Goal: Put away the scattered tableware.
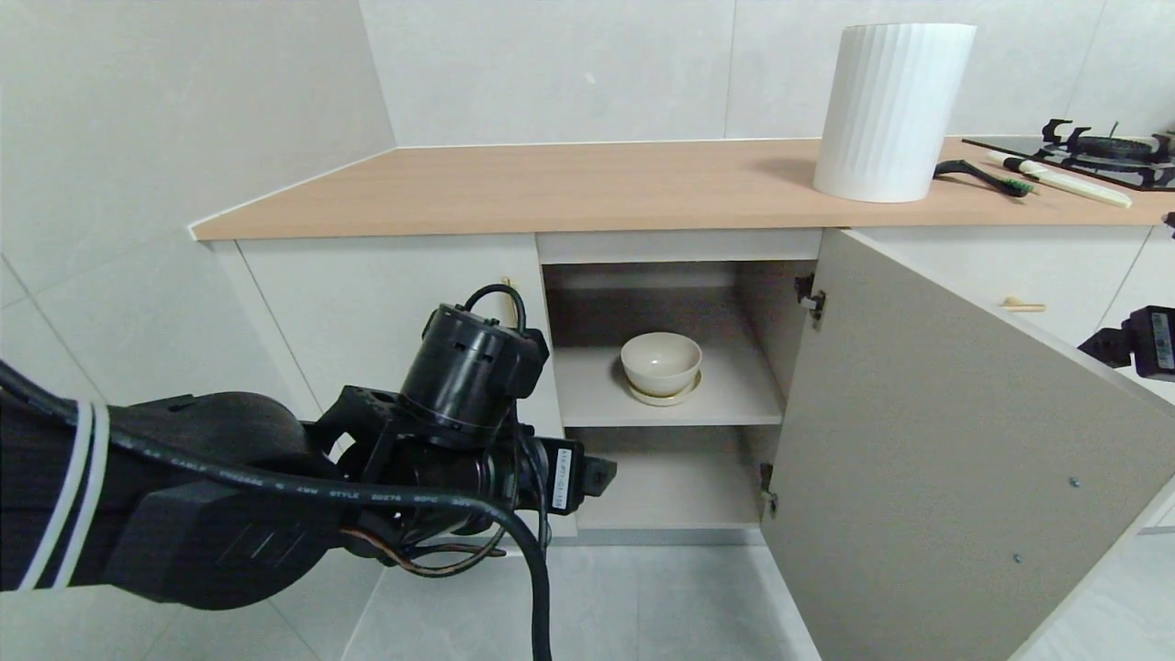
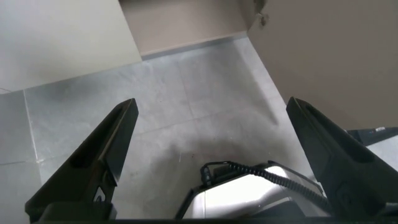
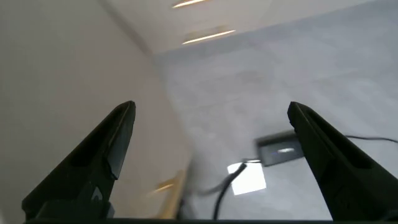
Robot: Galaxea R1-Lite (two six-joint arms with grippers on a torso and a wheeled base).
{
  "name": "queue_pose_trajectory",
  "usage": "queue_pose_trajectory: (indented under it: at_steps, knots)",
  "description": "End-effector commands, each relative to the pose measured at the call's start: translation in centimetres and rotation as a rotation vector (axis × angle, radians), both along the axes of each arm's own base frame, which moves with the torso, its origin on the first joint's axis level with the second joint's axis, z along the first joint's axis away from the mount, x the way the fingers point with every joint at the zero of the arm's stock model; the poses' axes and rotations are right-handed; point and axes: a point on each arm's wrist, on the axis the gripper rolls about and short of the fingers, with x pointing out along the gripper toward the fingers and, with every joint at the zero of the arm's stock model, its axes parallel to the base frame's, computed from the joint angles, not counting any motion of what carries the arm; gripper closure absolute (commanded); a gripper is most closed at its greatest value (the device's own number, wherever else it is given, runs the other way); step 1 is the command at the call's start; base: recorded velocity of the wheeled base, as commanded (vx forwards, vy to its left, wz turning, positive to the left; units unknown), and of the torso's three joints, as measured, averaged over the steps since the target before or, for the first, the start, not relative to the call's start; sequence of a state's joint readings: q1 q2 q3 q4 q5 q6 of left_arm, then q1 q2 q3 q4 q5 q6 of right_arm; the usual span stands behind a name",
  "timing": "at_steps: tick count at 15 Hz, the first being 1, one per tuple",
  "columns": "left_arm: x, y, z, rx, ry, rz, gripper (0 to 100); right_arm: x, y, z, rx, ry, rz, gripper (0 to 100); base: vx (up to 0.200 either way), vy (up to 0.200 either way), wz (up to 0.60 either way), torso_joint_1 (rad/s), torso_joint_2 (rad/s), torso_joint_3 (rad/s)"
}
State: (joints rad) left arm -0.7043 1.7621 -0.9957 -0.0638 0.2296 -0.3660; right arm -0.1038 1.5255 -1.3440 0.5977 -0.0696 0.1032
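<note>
A cream bowl [image 1: 661, 361] sits on a small plate [image 1: 663, 397] on the middle shelf [image 1: 739, 395] of the open cabinet. My left arm [image 1: 459, 413] hangs low in front of the closed door to the left of the opening. The left gripper [image 2: 212, 106] is open and empty, facing the grey floor. My right arm [image 1: 1138, 340] shows at the far right, beyond the open door. The right gripper [image 3: 211, 107] is open too, with nothing between its fingers, beside a pale cabinet face.
The cabinet door [image 1: 918, 441] swings wide open toward me on the right. On the wooden counter [image 1: 551, 188] stand a tall white ribbed container [image 1: 889, 110], a black brush [image 1: 982, 174] and a pale utensil [image 1: 1065, 179], next to a stove [image 1: 1102, 151]. The lower shelf [image 1: 670, 487] is bare.
</note>
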Motion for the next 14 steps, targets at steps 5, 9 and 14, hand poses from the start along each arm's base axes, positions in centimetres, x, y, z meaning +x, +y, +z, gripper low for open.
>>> queue_pose_trajectory:
  at_steps: [5,9,14]
  knots:
    - [-0.2,0.1,0.4,-0.01,-0.01,0.0,0,1.3,3.0,-1.5,0.095,0.052,0.191,0,0.0,0.0,0.0,0.0,0.0,0.0]
    - [-0.3,0.3,0.9,-0.018,-0.023,0.004,0,3.5,7.7,-3.3,0.138,0.077,0.307,0,0.0,0.0,0.0,0.0,0.0,0.0]
    - [0.0,1.1,1.5,-0.009,-0.056,0.05,0,7.0,12.8,-6.3,0.23,0.033,0.339,0,0.0,0.0,0.0,0.0,0.0,0.0]
